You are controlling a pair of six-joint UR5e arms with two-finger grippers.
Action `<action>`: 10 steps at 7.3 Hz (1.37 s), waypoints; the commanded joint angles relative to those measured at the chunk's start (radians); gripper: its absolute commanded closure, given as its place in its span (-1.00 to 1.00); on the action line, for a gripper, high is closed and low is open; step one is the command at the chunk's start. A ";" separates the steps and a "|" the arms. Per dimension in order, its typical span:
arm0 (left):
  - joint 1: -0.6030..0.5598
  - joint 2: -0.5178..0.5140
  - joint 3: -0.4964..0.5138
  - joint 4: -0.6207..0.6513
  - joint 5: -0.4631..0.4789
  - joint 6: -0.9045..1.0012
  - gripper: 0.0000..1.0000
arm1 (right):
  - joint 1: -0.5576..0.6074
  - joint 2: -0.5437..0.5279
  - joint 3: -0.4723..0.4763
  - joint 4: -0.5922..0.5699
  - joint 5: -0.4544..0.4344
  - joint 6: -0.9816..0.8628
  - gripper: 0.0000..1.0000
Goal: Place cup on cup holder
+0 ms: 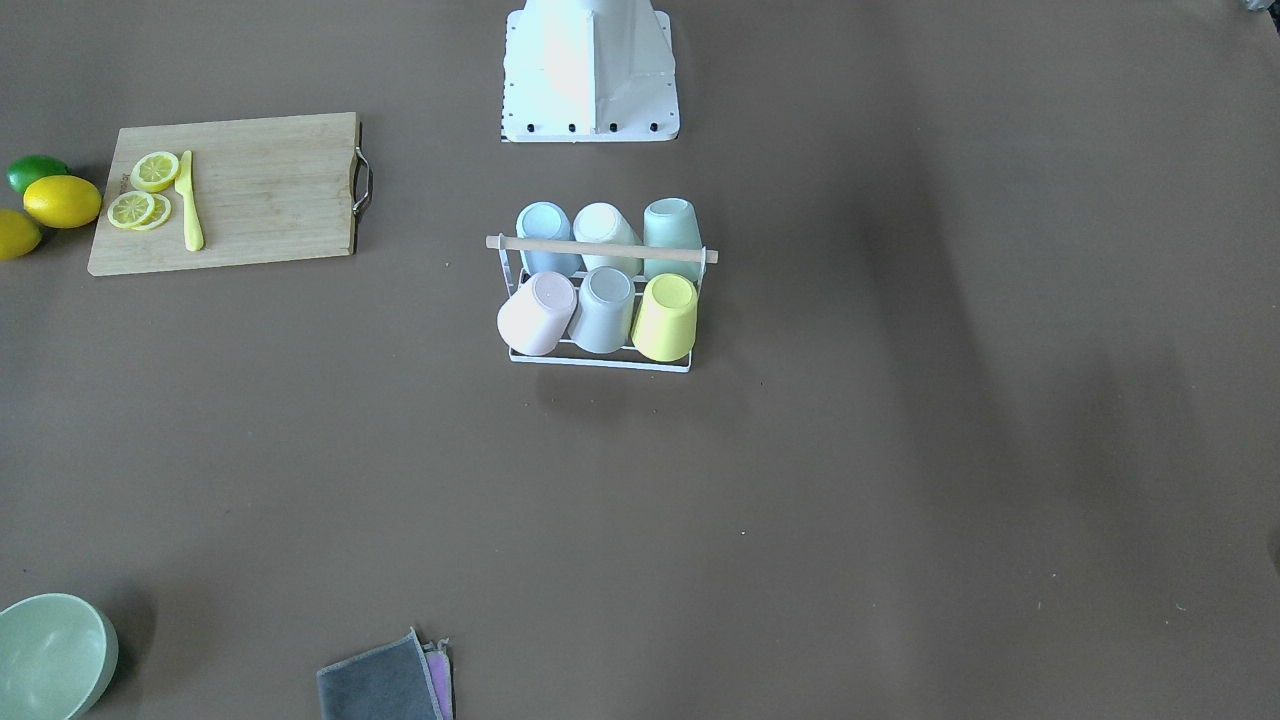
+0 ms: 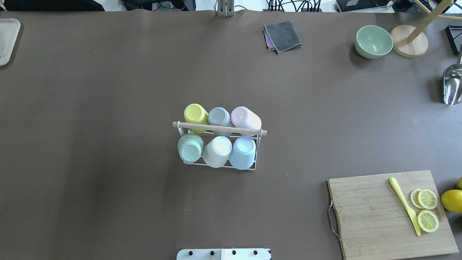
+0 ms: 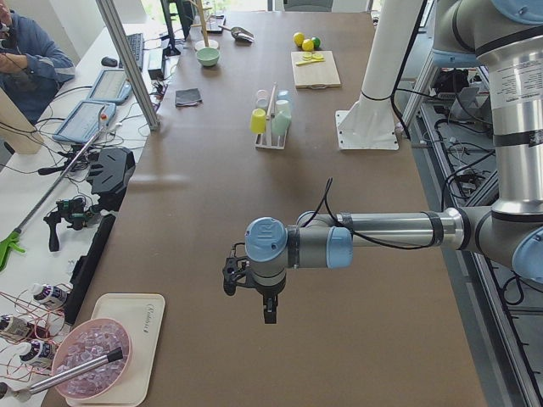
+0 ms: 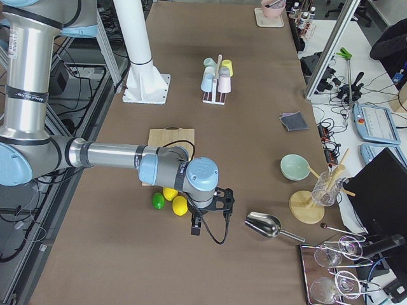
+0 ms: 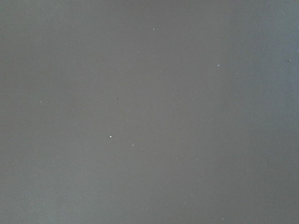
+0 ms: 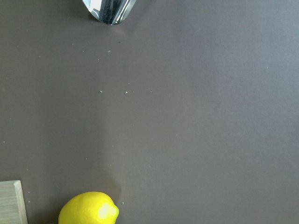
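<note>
The cup holder (image 1: pixel 600 249), a white wire rack with a wooden rod across its top, stands mid-table in front of the robot's base (image 1: pixel 590 75). Several pastel cups sit upside down on its prongs in two rows, among them a yellow cup (image 1: pixel 666 317) and a pink cup (image 1: pixel 537 313). In the overhead view the cup holder (image 2: pixel 220 128) is equally full. Both arms hang far from it, over bare table. My left gripper (image 3: pixel 270 310) shows only in the exterior left view and my right gripper (image 4: pixel 195 226) only in the exterior right view. I cannot tell their state.
A cutting board (image 2: pixel 382 213) carries lemon slices (image 2: pixel 427 199) and a yellow knife (image 2: pixel 405 206), with a whole lemon (image 2: pixel 452 200) beside it. A green bowl (image 2: pixel 373 41), a grey cloth (image 2: pixel 283 35), a metal scoop (image 2: pixel 453 85) and a tray (image 2: pixel 7 39) lie around the edges.
</note>
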 commanded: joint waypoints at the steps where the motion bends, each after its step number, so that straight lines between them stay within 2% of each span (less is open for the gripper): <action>1: 0.000 0.000 0.000 0.000 0.000 0.000 -0.96 | -0.030 0.011 -0.015 0.035 0.003 0.088 -1.00; 3: 0.000 0.000 -0.002 0.000 0.000 0.000 -0.96 | -0.050 0.021 -0.008 0.036 0.006 0.136 -1.00; 10: 0.000 0.000 0.000 0.000 0.000 0.000 -0.96 | -0.052 0.021 -0.011 0.035 0.006 0.130 -1.00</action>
